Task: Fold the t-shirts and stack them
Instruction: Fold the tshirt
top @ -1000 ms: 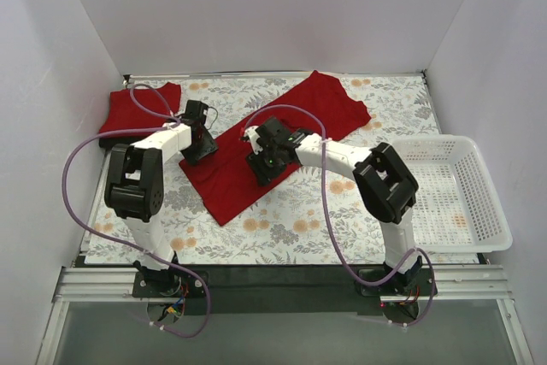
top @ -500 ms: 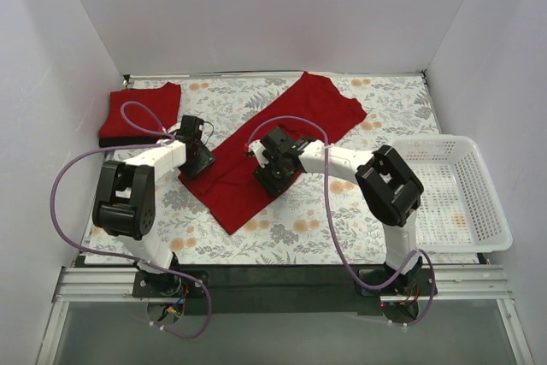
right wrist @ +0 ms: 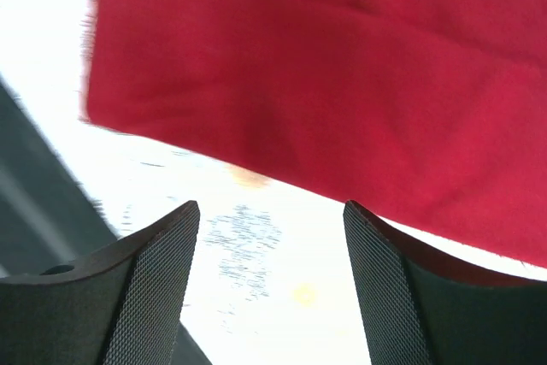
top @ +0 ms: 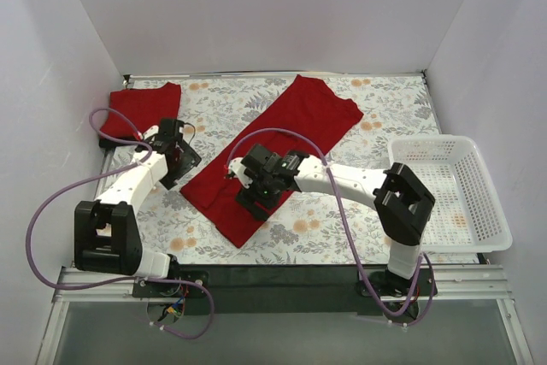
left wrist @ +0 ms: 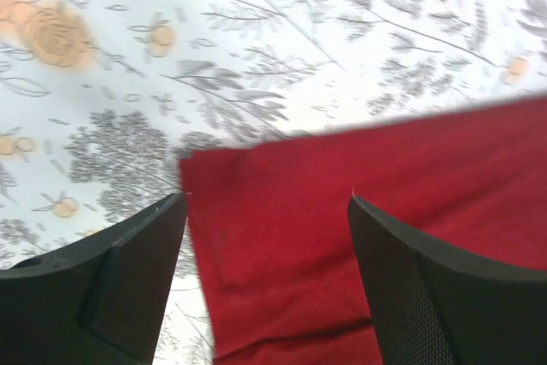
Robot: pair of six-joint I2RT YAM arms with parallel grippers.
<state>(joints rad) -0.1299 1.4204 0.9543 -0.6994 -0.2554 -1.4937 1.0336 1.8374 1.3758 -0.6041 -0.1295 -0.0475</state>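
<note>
Across the middle of the flower-printed tablecloth (top: 342, 228), stretched out on the slant: 1 bright red soft cloth t-shirt (top: 282, 147), folded lengthwise into a long narrow band. Runs from the near left up toward the far right and widens at the far end. Lies flat and smooth, barely a wrinkle, with the near end squared off and a stitched hem line along it in the left wrist view.

Over in the far left corner, well apart from the band: another red t-shirt (top: 141, 113), already folded into a compact, roughly square pad.

Off to the right: a white plastic lattice basket (top: 432, 142), rigid, rectangular, with sloping walls.

Now the left gripper (left wrist: 267, 207), with black fingers spread wide and nothing pinched between them, poised over the band's near left corner.

Same on the right gripper (right wrist: 271, 211): black mesh-textured fingers parted, empty, hanging above the band's near edge, right where red cloth meets pale printed tablecloth.
</note>
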